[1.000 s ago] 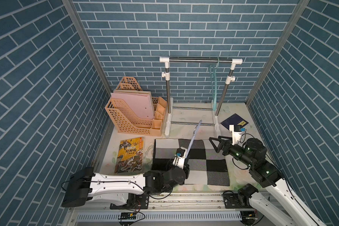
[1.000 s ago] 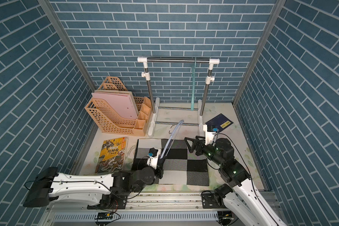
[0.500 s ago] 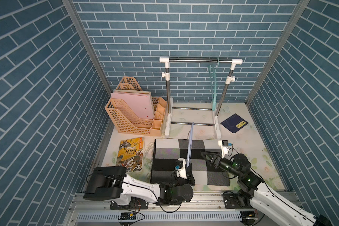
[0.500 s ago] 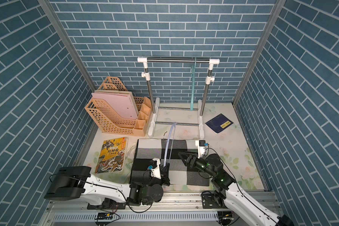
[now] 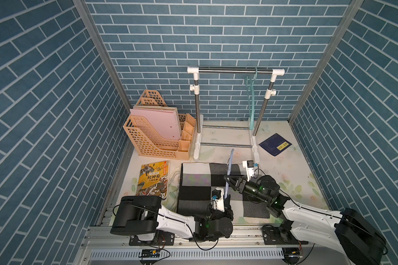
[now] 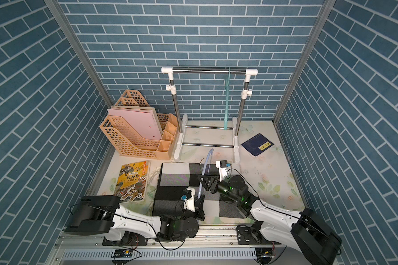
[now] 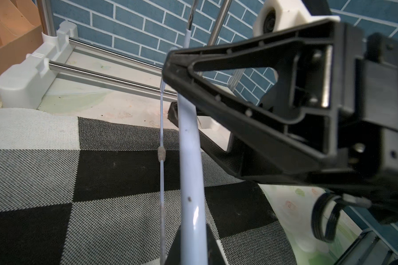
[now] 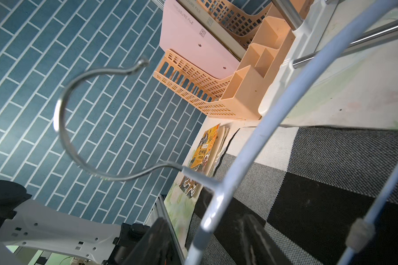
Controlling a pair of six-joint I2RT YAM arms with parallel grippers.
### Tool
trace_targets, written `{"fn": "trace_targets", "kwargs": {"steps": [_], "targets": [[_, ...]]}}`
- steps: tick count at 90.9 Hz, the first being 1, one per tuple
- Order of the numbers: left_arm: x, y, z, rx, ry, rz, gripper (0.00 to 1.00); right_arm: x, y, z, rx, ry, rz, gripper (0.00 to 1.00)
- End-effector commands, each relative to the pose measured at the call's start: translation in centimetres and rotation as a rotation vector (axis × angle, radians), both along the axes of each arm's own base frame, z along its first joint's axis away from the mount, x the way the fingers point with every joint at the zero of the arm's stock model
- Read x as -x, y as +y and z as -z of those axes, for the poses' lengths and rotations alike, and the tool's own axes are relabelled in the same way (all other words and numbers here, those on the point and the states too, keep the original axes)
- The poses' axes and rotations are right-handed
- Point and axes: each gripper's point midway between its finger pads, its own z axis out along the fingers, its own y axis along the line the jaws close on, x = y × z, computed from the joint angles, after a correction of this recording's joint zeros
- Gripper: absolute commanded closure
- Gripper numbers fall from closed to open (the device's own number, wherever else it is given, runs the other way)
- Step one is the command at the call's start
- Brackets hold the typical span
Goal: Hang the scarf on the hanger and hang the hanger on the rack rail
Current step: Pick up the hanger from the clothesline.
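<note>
- My left pincer (image 5: 226,201) is clamped shut on the low end of the pale blue hanger (image 5: 229,171), standing it on end, slightly tilted, above the scarf (image 5: 197,183).
- My right pincer (image 7: 170,87) straddles the hanger's bar, half-wide, with a gap showing on either side and no grip yet.
- The checked black, grey and white scarf lies folded flat at the front of the surface (image 5: 285,160), with neither pincer holding it.
- I judge the scarf light, soft and limp. It should sag from any pinch and could slide off the slick bar, so I would take it by a short edge.
- The hanger looks thin, stiff and light, and its steel hook (image 8: 56,121) is free.
</note>
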Motion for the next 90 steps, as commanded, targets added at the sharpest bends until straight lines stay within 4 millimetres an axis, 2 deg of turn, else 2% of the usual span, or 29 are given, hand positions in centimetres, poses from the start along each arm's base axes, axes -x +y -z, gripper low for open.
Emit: {"fn": "trace_targets", "kwargs": {"steps": [1,19,32,36,38,44,46,48,58,67,72,82,90], "targets": [[-0.2,-0.4,-1.0,0.04,-0.004,-0.012,1.0,-0.6,0.6,-2.9,-0.085,-0.058,0.012,0.55],[-0.2,-0.1,-0.9,0.04,-0.005,-0.014,1.0,-1.0,0.3,-2.2,-0.08,-0.034,0.041,0.68],[-0.2,-0.1,-0.8,0.034,-0.003,-0.011,1.0,-1.0,0.5,-1.1,-0.056,-0.004,0.034,0.92],[-0.2,-0.1,-0.8,0.022,-0.002,-0.008,0.79,-1.0,0.6,-0.9,-0.051,0.002,0.031,0.98],[-0.2,-0.1,-0.8,0.005,-0.002,-0.008,0.59,-1.0,0.6,-0.8,-0.048,0.003,0.03,0.99],[-0.1,0.1,-0.8,-0.039,0.012,-0.017,0.15,-1.1,0.7,-0.6,-0.033,0.007,0.032,1.0],[-0.2,0.2,-0.9,-0.054,0.021,-0.024,0.06,-1.1,0.6,-0.6,-0.027,0.006,0.033,1.0],[-0.1,0.4,-0.7,-0.079,0.033,-0.031,0.02,-1.1,0.6,-0.6,-0.022,0.004,0.033,1.0],[0.2,1.4,-1.5,-0.128,0.083,-0.036,0.0,-1.3,0.6,-0.1,0.013,0.01,0.038,1.0],[0.4,2.3,-4.2,-0.136,0.102,-0.024,0.0,-1.3,0.7,0.1,0.023,0.017,0.038,1.0],[0.1,2.7,-6.3,-0.12,0.102,-0.023,0.01,-1.4,0.8,0.4,0.032,0.034,0.04,1.0],[-1.5,3.0,-10.1,-0.044,0.135,0.011,0.03,-1.7,0.8,0.9,0.03,0.073,0.053,1.0],[-3.7,3.2,-11.2,0.014,0.179,0.041,0.08,-1.7,0.9,1.2,0.013,0.106,0.052,1.0]]}}
